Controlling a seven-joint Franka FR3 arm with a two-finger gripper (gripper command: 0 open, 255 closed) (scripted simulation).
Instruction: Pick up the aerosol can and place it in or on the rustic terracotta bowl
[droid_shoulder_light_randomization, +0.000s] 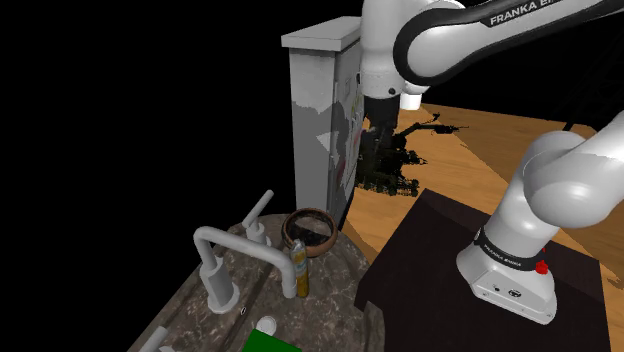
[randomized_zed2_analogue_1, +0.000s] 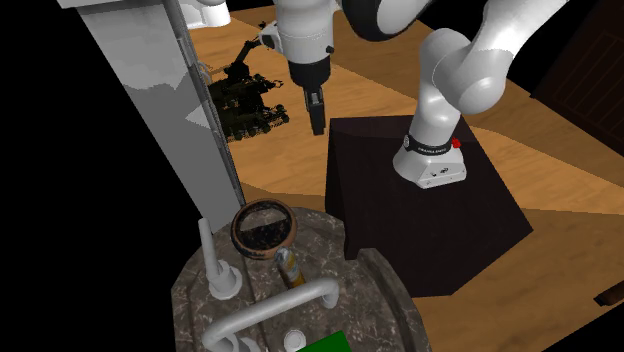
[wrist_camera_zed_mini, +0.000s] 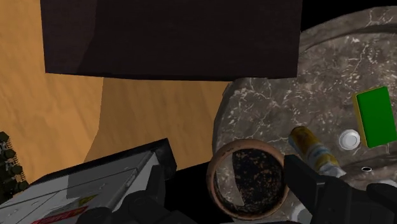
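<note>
Approach step, before any grasp. The gripper (randomized_zed2_analogue_1: 317, 118) hangs high in the air with its fingers pointing down, over the gap between the stand (randomized_zed2_analogue_1: 420, 200) and the grey cabinet (randomized_zed2_analogue_1: 150, 90), well apart from the counter (randomized_zed2_analogue_1: 390, 300). In the wrist view the two black fingers (wrist_camera_zed_mini: 312, 184) stand apart with nothing clasped between them, so the gripper is spread and carries nothing. The bowl (wrist_camera_zed_mini: 213, 178), a brown round dish with a dark speckled inside, sits near the counter's edge on the side facing the cabinet and stand. The can (droid_shoulder_light_randomization: 298, 270), slim and yellow with a pale band, stands upright just beside the bowl, toward the counter's middle and close to the arching faucet (droid_shoulder_light_randomization: 230, 250). A green block (wrist_camera_zed_mini: 375, 114) and a small white cap-like object (wrist_camera_zed_mini: 348, 139) lie farther along, toward the bottom of the shoulder view. Judged from this layout, no part of the task is done yet. The next move calls for carrying the spread fingers over the counter and lowering them around the can's body. The line of descent should clear both the bowl's rim and the faucet, since the can stands between the two.
</note>
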